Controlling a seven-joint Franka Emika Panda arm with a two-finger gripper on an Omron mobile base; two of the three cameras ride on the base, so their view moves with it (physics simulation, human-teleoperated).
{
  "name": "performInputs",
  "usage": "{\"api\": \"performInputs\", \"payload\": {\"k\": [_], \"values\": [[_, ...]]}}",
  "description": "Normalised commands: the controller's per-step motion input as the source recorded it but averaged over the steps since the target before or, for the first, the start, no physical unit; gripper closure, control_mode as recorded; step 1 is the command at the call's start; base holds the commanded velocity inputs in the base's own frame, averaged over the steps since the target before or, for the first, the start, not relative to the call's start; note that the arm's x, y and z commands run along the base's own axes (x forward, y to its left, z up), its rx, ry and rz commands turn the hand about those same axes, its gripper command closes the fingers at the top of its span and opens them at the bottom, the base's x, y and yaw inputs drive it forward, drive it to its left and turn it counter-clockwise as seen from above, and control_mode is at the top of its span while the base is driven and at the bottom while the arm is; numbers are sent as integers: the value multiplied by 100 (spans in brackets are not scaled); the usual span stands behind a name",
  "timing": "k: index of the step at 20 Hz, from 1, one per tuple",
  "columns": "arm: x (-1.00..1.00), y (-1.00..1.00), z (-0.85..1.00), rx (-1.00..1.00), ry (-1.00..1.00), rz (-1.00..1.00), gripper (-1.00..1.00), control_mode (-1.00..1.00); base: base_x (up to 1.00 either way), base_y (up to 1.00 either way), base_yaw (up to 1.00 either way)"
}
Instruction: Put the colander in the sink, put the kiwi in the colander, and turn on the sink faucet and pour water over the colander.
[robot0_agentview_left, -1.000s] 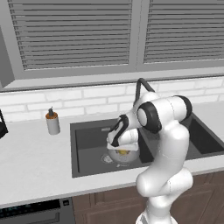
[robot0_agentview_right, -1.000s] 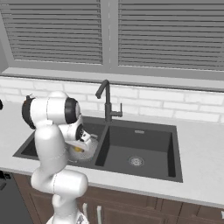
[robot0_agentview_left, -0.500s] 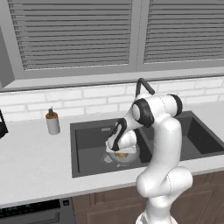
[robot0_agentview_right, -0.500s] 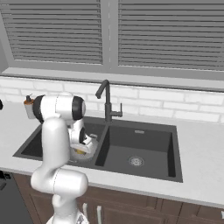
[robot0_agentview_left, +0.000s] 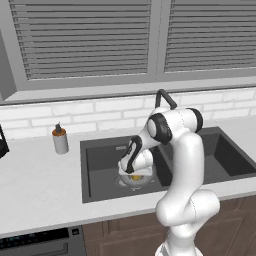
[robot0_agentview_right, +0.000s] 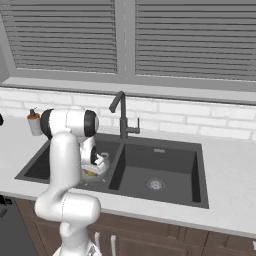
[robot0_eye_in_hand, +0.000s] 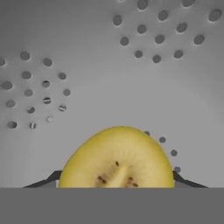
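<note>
Kiwi (robot0_eye_in_hand: 117, 157) is showing golden yellow, paler toward the core, with a few dark brown seeds. Colander (robot0_eye_in_hand: 105, 65) is reading plain grey metal, pierced with clusters of small dark holes. Sink (robot0_agentview_right: 160, 165) is rendering dark grey with a silver drain ring (robot0_agentview_right: 156, 184); faucet (robot0_agentview_right: 121, 116) is looking the same dark grey. Table (robot0_agentview_left: 35, 185) is coming through light grey, backsplash (robot0_agentview_right: 200, 117) white brick with grey joints. Blinds (robot0_agentview_left: 85, 40) are showing grey horizontal slats. Soap bottle (robot0_agentview_left: 60, 140) is looking grey with an orange-brown band and a dark pump cap. Cabinet fronts (robot0_agentview_right: 165, 240) are showing dark brown wood.
</note>
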Motion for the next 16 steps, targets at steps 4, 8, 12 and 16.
{"api": "performInputs", "payload": {"k": [4,8,12,16], "values": [[0,-9,0,0,3,0,-100,-100,0,0,0],[0,-18,8,0,1,0,-100,-100,0,0,0],[-3,-6,26,0,-1,0,-100,-100,0,0,0],[-9,0,34,0,0,0,-100,-100,0,0,0]]}}
